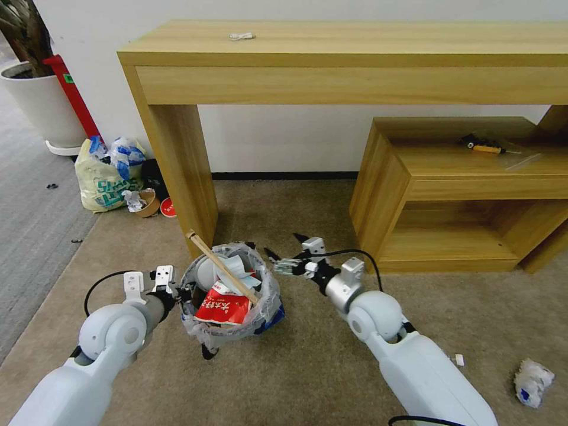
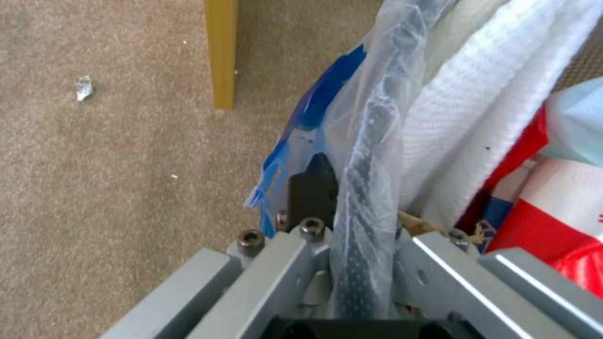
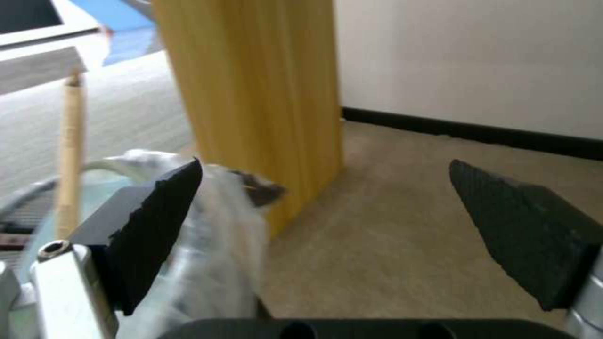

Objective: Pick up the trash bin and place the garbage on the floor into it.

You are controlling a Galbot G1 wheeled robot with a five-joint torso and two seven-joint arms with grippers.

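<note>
The trash bin (image 1: 234, 296) hangs from my left hand (image 1: 177, 291), lifted clear of the floor (image 1: 307, 367) just in front of the long wooden table's leg (image 1: 183, 171). It is packed: a red printed wrapper (image 1: 222, 305), white paper, and a wooden stick (image 1: 222, 266) that juts out over the rim towards that leg. My left hand is pinching the rim on the side nearest my left arm; in the left wrist view the black wall and its crinkly liner (image 2: 367, 155) run straight down between my fingers (image 2: 312, 188), one outside and the other side hidden by the bag.

My right hand (image 1: 284, 251) hovers just beside the bin's far rim, spread wide and holding nothing — its dark pads (image 3: 157, 226) stand well apart with bare carpet between them.

Holding well means, I judge, keeping the bin level and the pinch firm, since the load is heaped and the stick could lever things out if I tilt.

For room: the table leg stands close behind the bin, and the low shelf unit (image 1: 449, 195) crowds the right side. Open carpet lies on my right, where a crumpled paper (image 1: 532, 381) waits well away from the bin.
</note>
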